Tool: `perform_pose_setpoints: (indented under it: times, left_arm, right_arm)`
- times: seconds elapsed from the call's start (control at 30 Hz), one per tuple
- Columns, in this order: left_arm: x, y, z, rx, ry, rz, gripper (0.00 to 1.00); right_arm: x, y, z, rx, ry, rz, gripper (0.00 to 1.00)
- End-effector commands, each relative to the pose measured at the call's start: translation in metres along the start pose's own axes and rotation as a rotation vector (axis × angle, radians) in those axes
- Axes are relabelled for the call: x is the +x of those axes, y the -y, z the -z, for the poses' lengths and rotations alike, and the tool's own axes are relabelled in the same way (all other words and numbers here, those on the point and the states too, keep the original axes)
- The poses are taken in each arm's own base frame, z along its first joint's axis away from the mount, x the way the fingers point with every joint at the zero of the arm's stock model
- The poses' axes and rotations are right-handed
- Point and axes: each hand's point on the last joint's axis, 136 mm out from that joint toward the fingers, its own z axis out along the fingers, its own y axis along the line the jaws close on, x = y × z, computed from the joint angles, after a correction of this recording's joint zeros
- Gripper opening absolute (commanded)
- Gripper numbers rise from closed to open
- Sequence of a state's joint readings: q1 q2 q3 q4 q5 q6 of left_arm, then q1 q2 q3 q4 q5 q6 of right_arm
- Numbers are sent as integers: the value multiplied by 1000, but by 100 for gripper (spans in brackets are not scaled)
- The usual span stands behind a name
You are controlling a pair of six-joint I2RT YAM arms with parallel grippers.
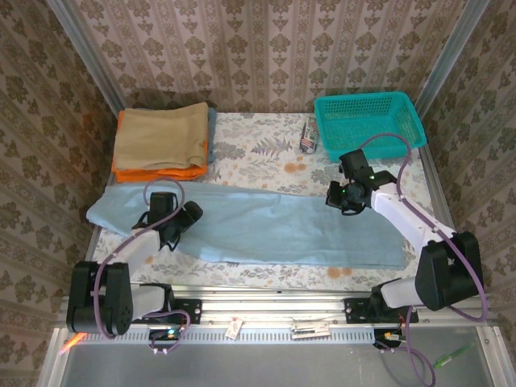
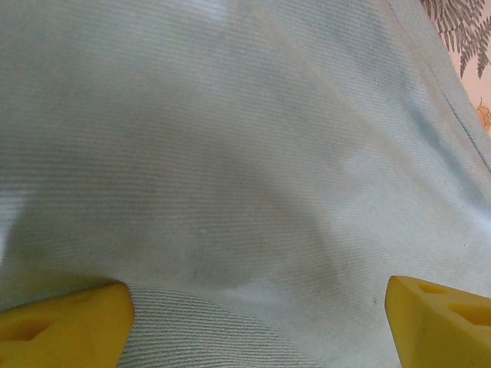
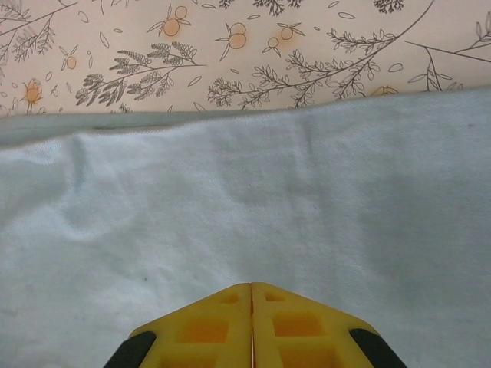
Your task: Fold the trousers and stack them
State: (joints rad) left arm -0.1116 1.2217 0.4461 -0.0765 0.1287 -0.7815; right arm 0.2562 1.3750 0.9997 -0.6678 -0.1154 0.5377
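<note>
Trousers point(image 1: 266, 226) lie flat and lengthwise across the near half of the counter point(image 1: 258, 145). One end is by the left edge, the other just short of the right arm's base. Left claw point(image 2: 249, 326) is spread wide, low over the cloth near the left end, fabric under both fingers. Right claw point(image 3: 252, 290) has its fingers pressed together on themselves, sitting over the trousers close to their far edge. Far-left corner: tan folded garment point(image 1: 161, 133) on top of an orange folded garment point(image 1: 153, 172). Far right: teal basket point(image 1: 363, 98).
</note>
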Motion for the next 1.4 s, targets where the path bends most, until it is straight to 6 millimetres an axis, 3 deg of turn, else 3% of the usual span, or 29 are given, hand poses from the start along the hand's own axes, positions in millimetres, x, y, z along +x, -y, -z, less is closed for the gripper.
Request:
perform_pose_setpoints:
  times: [0.0,0.1,0.17,0.27,0.37,0.6,0.7,0.8,0.97,1.07,1.13,1.23,1.3,1.37]
  left_arm:
    - [9,-16,-8,-50,-63,-27,86]
    - [10,-6,-4,3,-62,-15,86]
    - [9,-3,4,19,-50,-16,86]
    - [8,7,22,64,-30,-44,87]
    - [9,14,44,101,-1,-74,88]
    - [17,36,80,230,33,-103,91]
    - [22,40,86,267,36,-105,91]
    - [28,49,88,331,24,-97,91]
    - [37,56,86,393,-1,-88,91]
    - [39,56,87,410,2,-87,92]
    - [40,59,88,428,-2,-89,92]
    - [40,62,90,440,-4,-99,92]
    - [39,63,92,445,0,-109,92]
    - [37,66,94,452,8,-116,92]
  right_arm:
    - [0,4,16,40,-1,43,10]
    - [-2,18,23,125,1,67,14]
    - [-3,31,27,185,-17,77,23]
    - [-8,44,35,242,-4,64,53]
    - [-17,58,38,268,27,25,69]
    - [-33,115,19,356,-87,-158,73]
    - [-29,152,14,456,-122,-221,77]
    - [-11,182,-1,501,-215,-307,79]
    - [-4,227,1,658,-241,-350,85]
    - [3,240,-11,669,-284,-374,86]
    - [4,232,-29,557,-317,-393,85]
    - [14,230,-48,507,-408,-386,77]
    - [10,227,-51,480,-394,-379,72]
    - [12,228,-51,450,-414,-391,59]
